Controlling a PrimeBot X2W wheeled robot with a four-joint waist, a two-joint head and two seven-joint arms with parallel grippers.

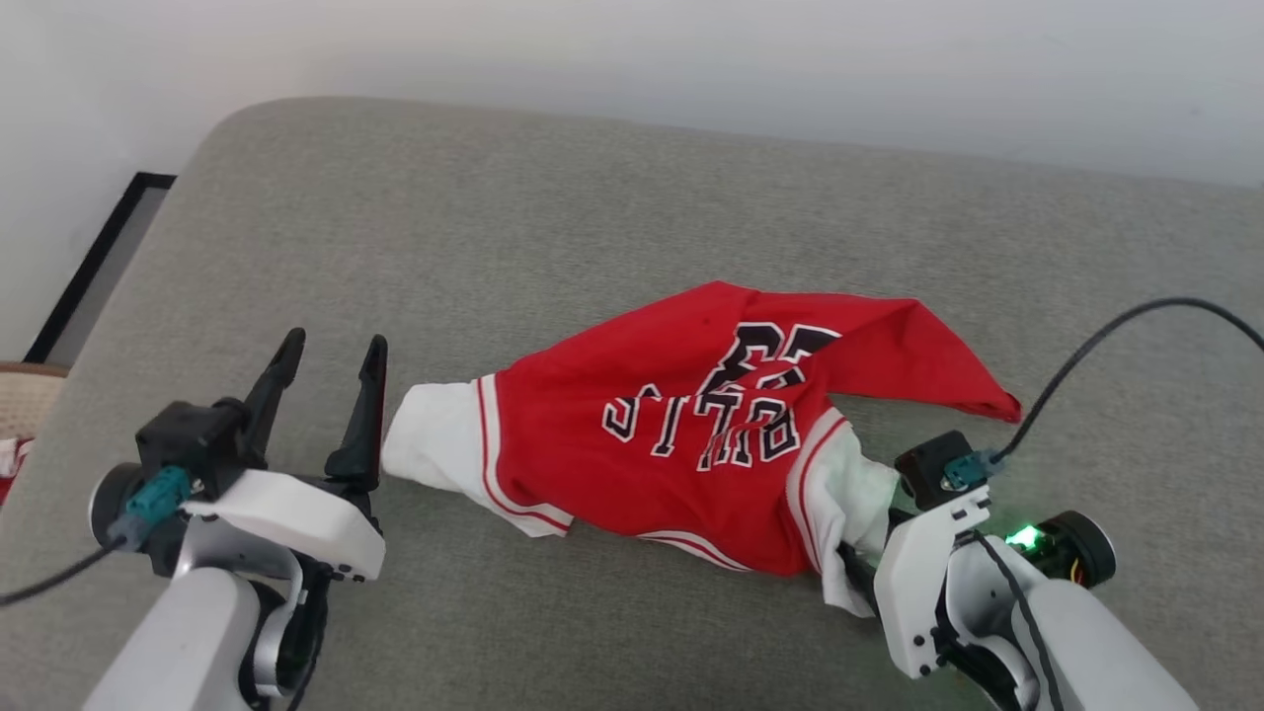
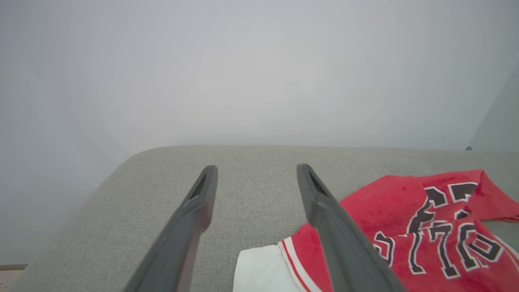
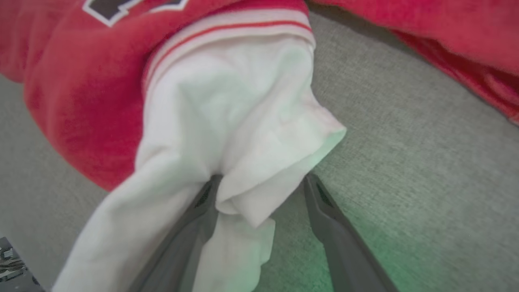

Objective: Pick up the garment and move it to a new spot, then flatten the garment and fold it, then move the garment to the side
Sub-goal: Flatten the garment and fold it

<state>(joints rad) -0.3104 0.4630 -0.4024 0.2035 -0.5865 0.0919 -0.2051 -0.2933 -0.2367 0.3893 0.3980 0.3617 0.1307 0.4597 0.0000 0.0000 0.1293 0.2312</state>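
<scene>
Garment (image 1: 691,434): lies crumpled in the middle of the grey cushion (image 1: 494,217), red side up, lettering (image 1: 711,415) upside down in the head view, one red corner trailing off to the robot's right.
Sleeves (image 3: 227,121): a white sleeve extends past a striped band (image 1: 489,444) at each near end of the heap.
Left claw (image 1: 334,346): open and empty, fingers wide apart, well above and to the left of the left-hand white end and not touching it as far as I can tell.
Right claw (image 3: 262,178): open, gripping nothing; in its wrist view a fold of white sleeve sits between the fingers and drapes over one of them.
Step in hand: most likely flattening, with each claw set to take one end.
Progress: early to middle, I judge; nothing is flat or folded yet.
Right grip: close on the fold already between the fingers, but push in deeper first, since only a thin loose edge lies there and could slip out.
Left grip: come down, then slide toward the white end low along the cushion so the lower finger goes under the cloth. Take the striped band, not the sleeve alone.
Spreading: draw both ends apart evenly and low.
Risk: pulling on one sleeve only may drag the garment askew instead of smoothing it.
Check: lettering lies smooth, trailing corner laid out.
</scene>
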